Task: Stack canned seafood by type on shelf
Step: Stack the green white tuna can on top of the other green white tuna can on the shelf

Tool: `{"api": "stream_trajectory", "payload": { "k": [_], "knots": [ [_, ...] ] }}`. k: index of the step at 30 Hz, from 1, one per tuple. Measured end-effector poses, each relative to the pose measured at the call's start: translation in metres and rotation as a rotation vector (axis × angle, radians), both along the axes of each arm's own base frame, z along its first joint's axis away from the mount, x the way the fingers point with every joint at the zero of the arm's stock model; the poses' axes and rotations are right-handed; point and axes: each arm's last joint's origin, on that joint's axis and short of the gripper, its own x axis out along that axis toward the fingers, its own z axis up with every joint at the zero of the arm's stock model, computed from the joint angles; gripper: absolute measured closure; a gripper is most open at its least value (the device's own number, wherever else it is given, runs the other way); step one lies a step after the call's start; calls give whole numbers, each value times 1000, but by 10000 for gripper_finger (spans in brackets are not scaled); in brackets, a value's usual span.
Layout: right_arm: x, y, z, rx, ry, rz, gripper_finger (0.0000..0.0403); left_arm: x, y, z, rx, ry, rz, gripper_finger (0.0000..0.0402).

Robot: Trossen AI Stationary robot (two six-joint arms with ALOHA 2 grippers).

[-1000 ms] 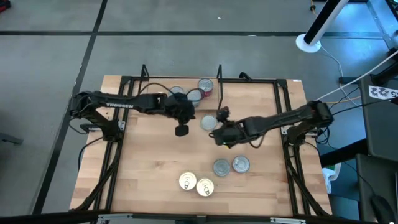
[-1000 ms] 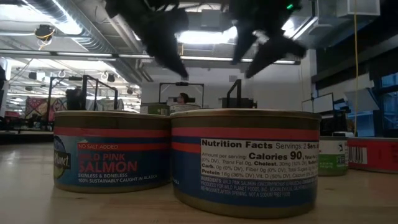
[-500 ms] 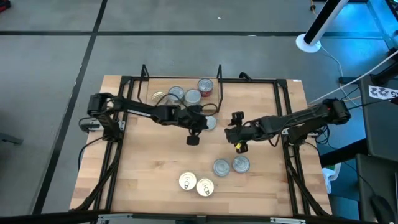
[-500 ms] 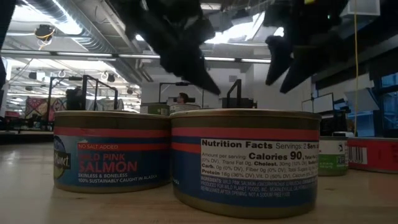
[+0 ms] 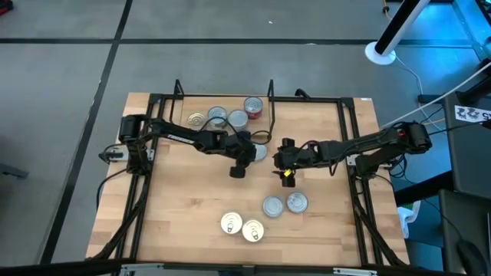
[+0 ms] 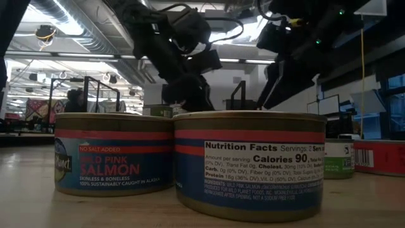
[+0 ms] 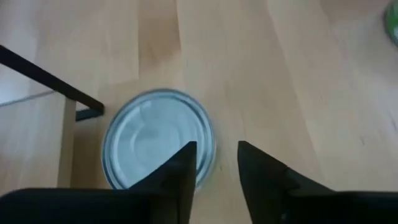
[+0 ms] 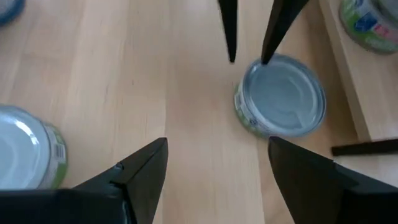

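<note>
A light-wood tabletop (image 5: 192,207) on a grey floor carries a black metal frame; the low view looks across it into a large room with ceiling lights and ducts.

The shelf (image 5: 222,103) sits at the table's far edge, between two thin black uprights. On it stand four tins: a gold-lidded one (image 5: 197,120), two silver-lidded ones (image 5: 218,115) (image 5: 238,119) and a red-sided can (image 5: 254,106) by the right upright.

Near the table's middle, just in front of the shelf's right end, stands a silver-lidded tin with a green label (image 5: 259,152). The left gripper (image 5: 239,157) is right beside it; in the left wrist view its fingers (image 7: 180,174) are a narrow gap apart above that tin (image 7: 158,138), one finger overlapping the lid's rim, nothing between them. Whether it touches the tin cannot be told.

The right gripper (image 5: 285,161) hangs just to the right of the same tin, fingers spread wide and holding nothing; its wrist view shows the tin (image 8: 283,102) ahead with the left arm's fingertips (image 8: 229,31) over it.

Toward the near edge stand two silver-lidded tins (image 5: 274,205) (image 5: 297,202) close together, and left of them two gold-lidded salmon cans (image 5: 231,223) (image 5: 253,230), touching.
</note>
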Motion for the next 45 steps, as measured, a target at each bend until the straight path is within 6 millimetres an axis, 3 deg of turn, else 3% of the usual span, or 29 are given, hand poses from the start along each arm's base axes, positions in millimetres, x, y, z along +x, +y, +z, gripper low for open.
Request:
{"api": "stream_trajectory", "payload": {
  "k": [4, 10, 21, 31, 45],
  "knots": [
    [3, 0, 0, 40, -29, -35, 126, 0, 2, -5, 2, 17, 2, 268],
    [5, 1, -6, 60, -8, -59, 126, 3, 3, -16, 78, 52, -84, 271],
    [8, 1, -13, 48, 14, -61, 126, 3, 5, -25, 226, 115, -143, 316],
    [8, 1, -14, 42, 21, -54, 126, 6, 3, -28, 302, 124, -195, 396],
    [8, 1, -15, -103, 45, 82, 126, 10, -6, -25, 256, 101, -167, 401]
  ]
}}
